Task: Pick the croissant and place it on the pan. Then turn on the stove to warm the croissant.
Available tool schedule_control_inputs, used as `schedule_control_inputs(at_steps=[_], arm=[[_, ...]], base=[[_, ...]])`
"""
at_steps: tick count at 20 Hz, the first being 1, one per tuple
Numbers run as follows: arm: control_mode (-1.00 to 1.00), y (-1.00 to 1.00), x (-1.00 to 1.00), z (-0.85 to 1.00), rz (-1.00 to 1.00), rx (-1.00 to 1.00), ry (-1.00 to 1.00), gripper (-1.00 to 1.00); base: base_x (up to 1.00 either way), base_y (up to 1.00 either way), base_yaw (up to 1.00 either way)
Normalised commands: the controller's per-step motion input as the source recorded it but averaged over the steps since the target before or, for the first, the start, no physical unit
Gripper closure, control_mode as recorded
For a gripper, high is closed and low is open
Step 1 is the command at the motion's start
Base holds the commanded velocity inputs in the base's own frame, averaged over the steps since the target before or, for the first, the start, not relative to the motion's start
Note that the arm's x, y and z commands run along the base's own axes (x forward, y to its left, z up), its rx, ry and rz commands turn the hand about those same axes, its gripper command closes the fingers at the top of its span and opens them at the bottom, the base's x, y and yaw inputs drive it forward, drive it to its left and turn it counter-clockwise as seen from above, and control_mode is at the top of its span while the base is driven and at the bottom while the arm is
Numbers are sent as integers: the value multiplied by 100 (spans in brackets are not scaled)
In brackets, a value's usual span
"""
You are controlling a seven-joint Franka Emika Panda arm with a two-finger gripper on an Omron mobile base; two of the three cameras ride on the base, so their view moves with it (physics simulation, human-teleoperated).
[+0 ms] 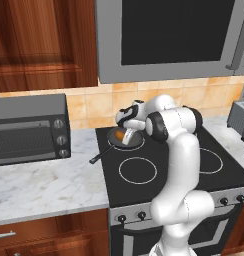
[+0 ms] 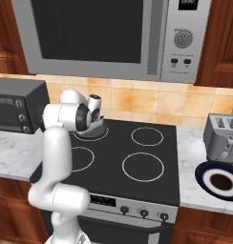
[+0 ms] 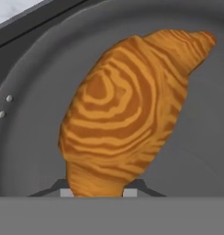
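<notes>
Hand view puts the croissant [image 3: 127, 110] clamped between your gripper's [image 3: 96, 192] jaws just over the pan's [image 3: 36, 82] bowl (back-left burner), so if you let go too high it may bounce toward the rim.

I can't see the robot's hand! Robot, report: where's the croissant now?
Gripper shut on croissant. Croissant low over the pan, not yet released. Nothing in the way.

The arm covers most of the pan [image 2: 95, 131] in the right base view, and the tool [image 1: 125, 137] hides part of the croissant [image 1: 119, 135] in the left one; the croissant's lower end is cut off in the hand view, and the stove [image 1: 194, 172] knobs' settings are too small to tell
</notes>
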Motion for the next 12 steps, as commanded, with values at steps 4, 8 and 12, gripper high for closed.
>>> schedule_control_inputs(at_steps=[4,8,12], arm=[[-100,5,9,-11,2,0,0,-100],[-100,2,3,-4,2,0,0,-100],[-100,0,0,0,2,0,-5,-100]], base=[[0,0,0],[0,0,0],[0,0,0]])
